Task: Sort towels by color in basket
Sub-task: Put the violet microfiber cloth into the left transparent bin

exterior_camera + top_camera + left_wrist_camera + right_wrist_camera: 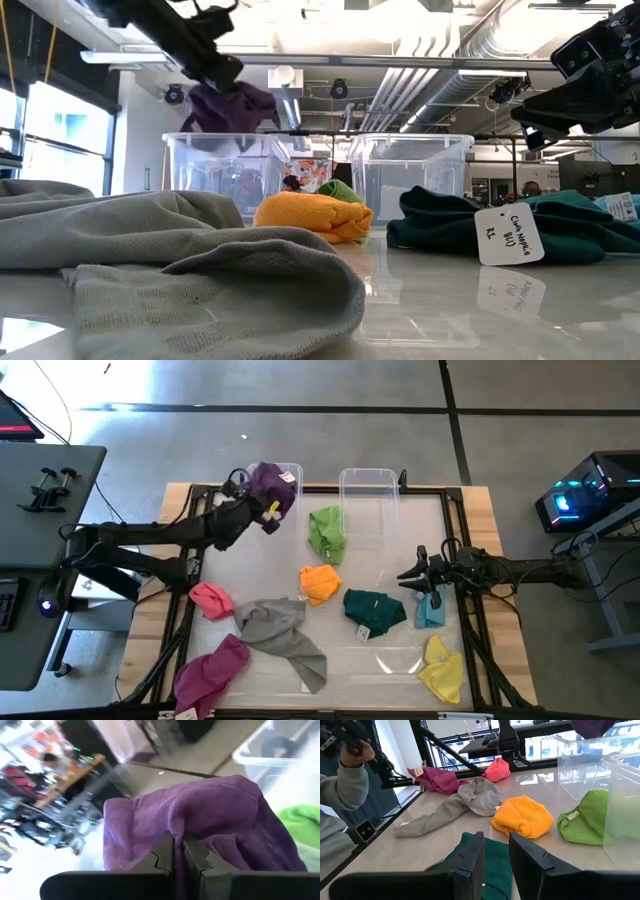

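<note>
My left gripper (pixel 262 512) is shut on the purple towel (pixel 270 484) and holds it above the left clear bin (pixel 215 165). My right gripper (pixel 412 576) is open and empty above the table, beside the dark green towel (pixel 375 610) and the light blue towel (pixel 430 610). The light green towel (pixel 327 532), orange towel (pixel 320 583), grey towel (pixel 285 635), pink towel (pixel 211 600), magenta towel (pixel 212 670) and yellow towel (pixel 442 672) lie on the table. My left gripper pinches a bunched fold of the purple towel (pixel 175 827) between its two fingers. One layer or several, I cannot tell. The towel hangs slack below the fingers (pixel 235 105), lifted clear of the table and above the left bin's rim.
A second clear bin (pixel 370 490) stands to the right of the first at the table's far edge. A dark frame (pixel 470 650) runs round the table top. A person's sleeve and hand (pixel 350 765) show beyond the table's near edge.
</note>
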You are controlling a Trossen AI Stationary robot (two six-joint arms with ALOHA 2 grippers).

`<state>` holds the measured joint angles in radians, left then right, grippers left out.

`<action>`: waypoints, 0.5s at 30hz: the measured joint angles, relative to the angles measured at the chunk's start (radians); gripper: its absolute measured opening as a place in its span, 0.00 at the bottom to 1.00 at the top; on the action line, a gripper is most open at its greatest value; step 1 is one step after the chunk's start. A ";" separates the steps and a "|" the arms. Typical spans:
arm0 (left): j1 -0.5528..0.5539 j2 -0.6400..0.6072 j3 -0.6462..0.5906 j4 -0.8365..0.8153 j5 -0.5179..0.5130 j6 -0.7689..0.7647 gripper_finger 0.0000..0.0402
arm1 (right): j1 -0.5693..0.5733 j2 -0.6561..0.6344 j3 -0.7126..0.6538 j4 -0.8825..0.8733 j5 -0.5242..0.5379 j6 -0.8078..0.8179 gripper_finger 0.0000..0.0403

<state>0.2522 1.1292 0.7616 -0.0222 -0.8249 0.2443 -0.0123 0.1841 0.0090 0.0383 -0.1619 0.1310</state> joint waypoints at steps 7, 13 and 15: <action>0.076 0.124 0.146 -0.212 0.118 -0.116 0.03 | 0.000 0.000 0.000 0.000 0.000 0.000 0.20; 0.117 0.217 0.248 -0.418 0.156 -0.166 0.18 | 0.000 0.000 0.000 0.000 -0.001 0.000 0.20; 0.124 0.243 0.272 -0.439 0.195 -0.165 0.25 | 0.000 0.000 0.000 0.000 -0.001 0.000 0.20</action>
<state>0.3763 1.3719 1.0334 -0.4608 -0.6295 0.0792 -0.0124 0.1840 0.0090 0.0387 -0.1627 0.1310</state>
